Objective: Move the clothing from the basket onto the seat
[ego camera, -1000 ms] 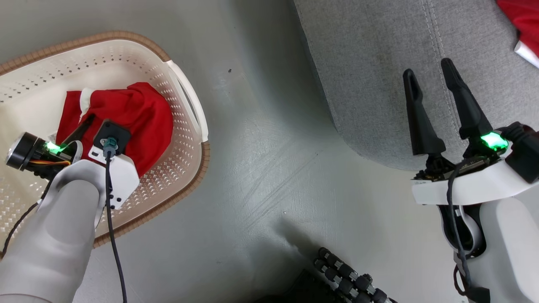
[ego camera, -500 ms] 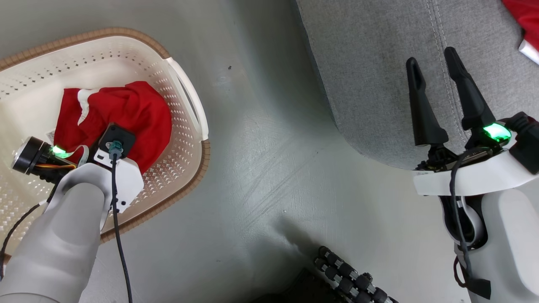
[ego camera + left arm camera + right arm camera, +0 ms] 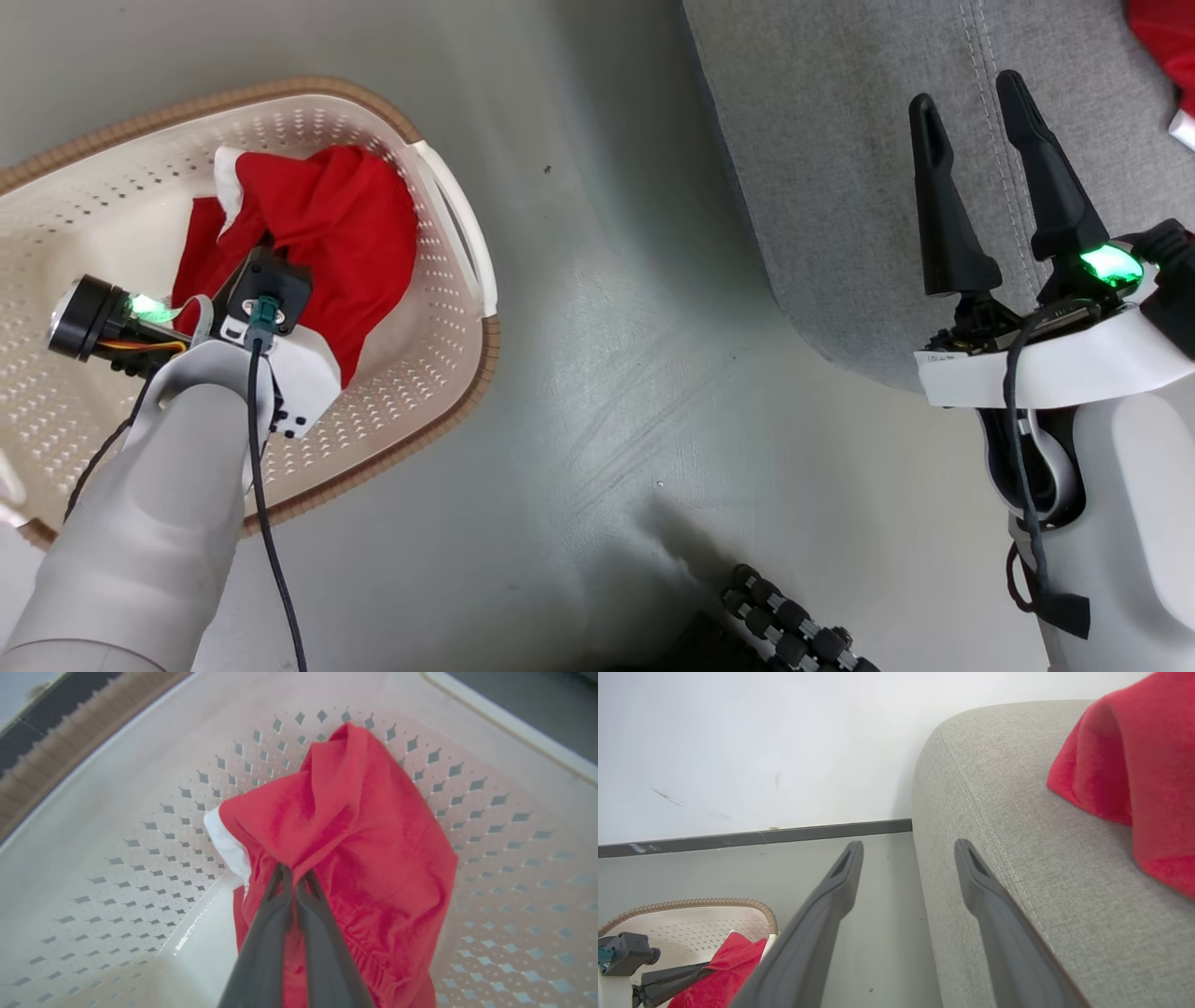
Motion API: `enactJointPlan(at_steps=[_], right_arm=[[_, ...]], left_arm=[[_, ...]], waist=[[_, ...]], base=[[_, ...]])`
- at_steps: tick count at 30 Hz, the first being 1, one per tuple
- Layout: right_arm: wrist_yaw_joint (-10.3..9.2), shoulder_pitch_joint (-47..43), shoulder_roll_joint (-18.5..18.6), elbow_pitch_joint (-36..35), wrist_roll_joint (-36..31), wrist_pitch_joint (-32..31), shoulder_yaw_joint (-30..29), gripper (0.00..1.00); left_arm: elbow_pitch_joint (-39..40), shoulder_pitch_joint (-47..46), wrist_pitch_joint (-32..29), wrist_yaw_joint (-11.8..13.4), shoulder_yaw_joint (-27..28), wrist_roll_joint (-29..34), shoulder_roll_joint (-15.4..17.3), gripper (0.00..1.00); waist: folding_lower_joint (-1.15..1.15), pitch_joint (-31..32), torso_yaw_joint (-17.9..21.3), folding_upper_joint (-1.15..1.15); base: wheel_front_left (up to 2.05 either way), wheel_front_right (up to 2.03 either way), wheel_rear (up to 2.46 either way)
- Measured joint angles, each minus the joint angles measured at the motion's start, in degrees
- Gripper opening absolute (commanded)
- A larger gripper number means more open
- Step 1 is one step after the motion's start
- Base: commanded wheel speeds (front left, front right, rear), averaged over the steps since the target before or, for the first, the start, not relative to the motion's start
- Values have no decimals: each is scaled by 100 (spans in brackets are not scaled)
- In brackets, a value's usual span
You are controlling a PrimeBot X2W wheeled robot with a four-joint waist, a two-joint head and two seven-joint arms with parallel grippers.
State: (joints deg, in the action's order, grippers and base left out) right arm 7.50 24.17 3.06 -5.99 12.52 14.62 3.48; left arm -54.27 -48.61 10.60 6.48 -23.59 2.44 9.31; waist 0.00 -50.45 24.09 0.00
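Observation:
A red garment [image 3: 327,224] with a white cuff lies bunched in the cream perforated basket [image 3: 280,93] at the left. My left gripper [image 3: 293,873] is shut on a fold of this garment [image 3: 373,849], which still lies in the basket. Over the front corner of the grey seat [image 3: 840,140] my right gripper [image 3: 966,93] stands open and holds nothing. Another red garment [image 3: 1162,37] lies on the seat at the far right. In the right wrist view that garment [image 3: 1134,765] rests on the seat [image 3: 1017,868], right of the open right gripper [image 3: 909,845], with the basket [image 3: 691,903] low at the left.
Grey floor [image 3: 607,373] separates the basket from the seat. A black ribbed part [image 3: 794,621] lies at the bottom edge between my arms. A white wall [image 3: 761,742] with a dark baseboard [image 3: 784,836] stands behind the seat and the basket.
My left gripper has shut on the red garment in the basket and drawn it up into a bunch. The right gripper stays open over the seat; the camera has shifted a little.

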Motion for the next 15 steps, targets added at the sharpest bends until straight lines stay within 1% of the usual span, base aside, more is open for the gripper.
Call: enactJointPlan(at_steps=[7, 15], right_arm=[[0, 94, 31, 92, -68, 0, -34, 100], [0, 105, 220, 160, -141, 0, -25, 100]], left_arm=[[278, 191, 263, 79, 103, -160, -63, 0], [814, 480, 363, 209, 215, -320, -199, 0]], waist=[[0, 206, -184, 0], [0, 513, -437, 0]], base=[[0, 0, 0], [0, 0, 0]])
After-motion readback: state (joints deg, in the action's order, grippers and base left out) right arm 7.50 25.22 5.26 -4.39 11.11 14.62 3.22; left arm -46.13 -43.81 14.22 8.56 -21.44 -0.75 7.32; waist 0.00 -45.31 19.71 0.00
